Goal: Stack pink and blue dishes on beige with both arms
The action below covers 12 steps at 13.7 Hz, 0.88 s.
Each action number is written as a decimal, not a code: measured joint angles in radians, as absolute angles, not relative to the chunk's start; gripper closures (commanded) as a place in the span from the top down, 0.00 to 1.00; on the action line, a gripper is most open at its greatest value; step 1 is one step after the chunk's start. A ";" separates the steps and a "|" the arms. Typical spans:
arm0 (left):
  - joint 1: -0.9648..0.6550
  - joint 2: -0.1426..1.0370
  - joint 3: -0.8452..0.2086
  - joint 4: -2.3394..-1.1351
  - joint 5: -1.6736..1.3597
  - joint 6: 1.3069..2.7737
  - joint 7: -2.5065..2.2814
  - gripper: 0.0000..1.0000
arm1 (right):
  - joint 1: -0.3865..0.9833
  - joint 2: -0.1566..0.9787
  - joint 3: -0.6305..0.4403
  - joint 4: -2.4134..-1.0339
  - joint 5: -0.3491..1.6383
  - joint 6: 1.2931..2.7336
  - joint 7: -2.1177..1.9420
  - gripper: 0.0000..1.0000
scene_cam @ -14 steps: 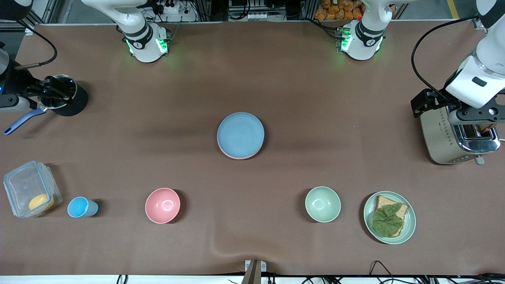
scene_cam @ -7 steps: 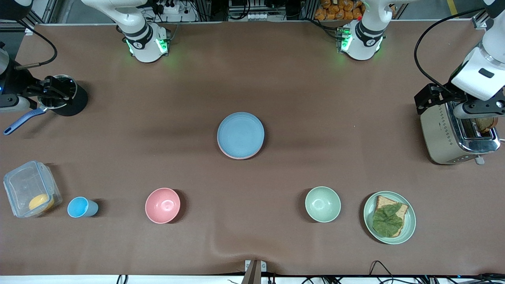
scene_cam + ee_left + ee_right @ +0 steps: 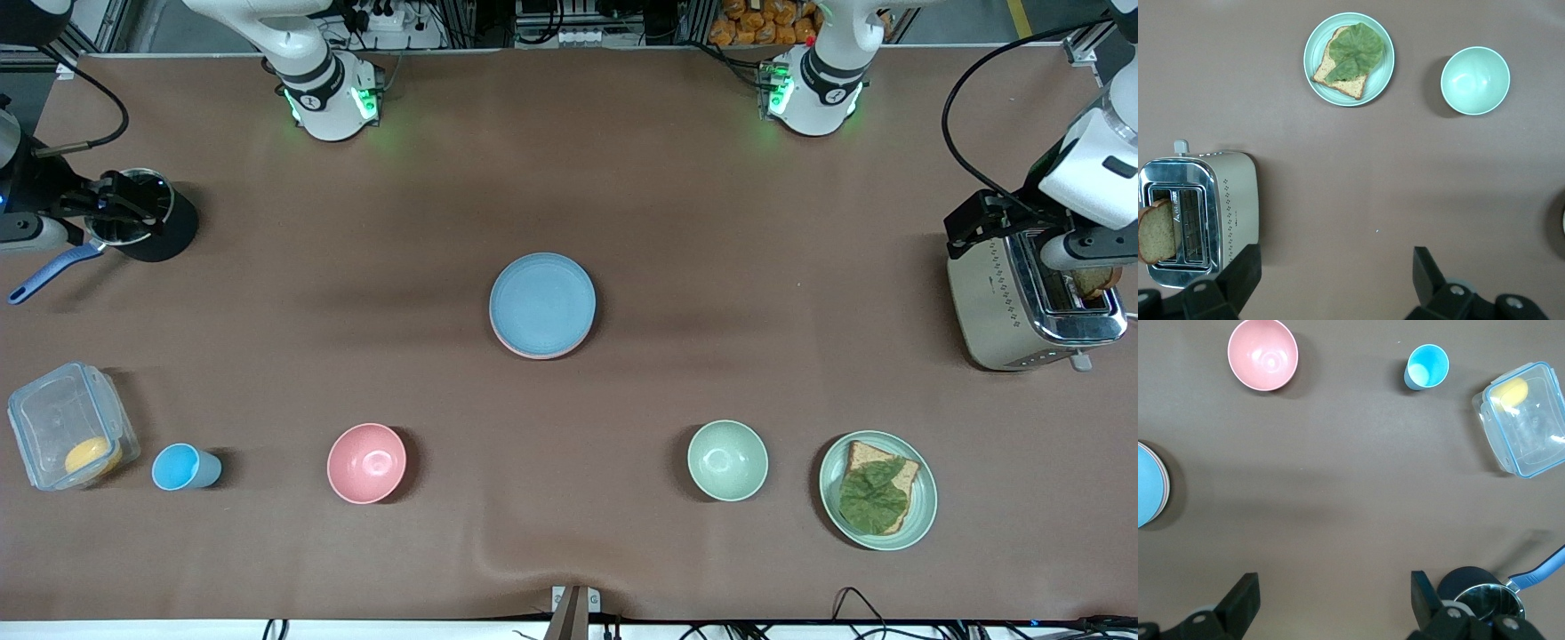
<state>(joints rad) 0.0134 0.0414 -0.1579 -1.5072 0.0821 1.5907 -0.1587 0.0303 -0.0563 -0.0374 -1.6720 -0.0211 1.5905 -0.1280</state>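
Blue plate (image 3: 541,302): we see it flat and round, light blue, topmost on the stack at mid-table, farther from the front camera than the pink bowl (image 3: 366,462).
Pink plate (image 3: 533,353): we see only a pale rim beneath the blue.
Beige plate: hidden from us.

Matte blue plate (image 3: 541,301); shiny metal toaster (image 3: 1022,302); clear plastic box (image 3: 67,425).

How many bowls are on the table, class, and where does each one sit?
2. The pink bowl sits toward the right arm's end, beside the blue cup. The green bowl sits toward the left arm's end, beside the green plate of toast. None appear hidden.
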 measured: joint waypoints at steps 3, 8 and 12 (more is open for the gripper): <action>0.013 0.041 -0.158 -1.507 0.073 1.571 -0.159 1.00 | 0.030 -0.056 -0.037 -1.672 -0.021 1.585 -0.130 1.00; 0.013 0.041 -0.158 -1.507 0.043 1.544 -0.159 1.00 | 0.030 -0.056 -0.037 -1.672 -0.021 1.583 -0.131 1.00; 0.009 0.038 -0.160 -1.505 0.043 1.537 -0.159 1.00 | 0.030 -0.056 -0.037 -1.672 -0.021 1.583 -0.131 1.00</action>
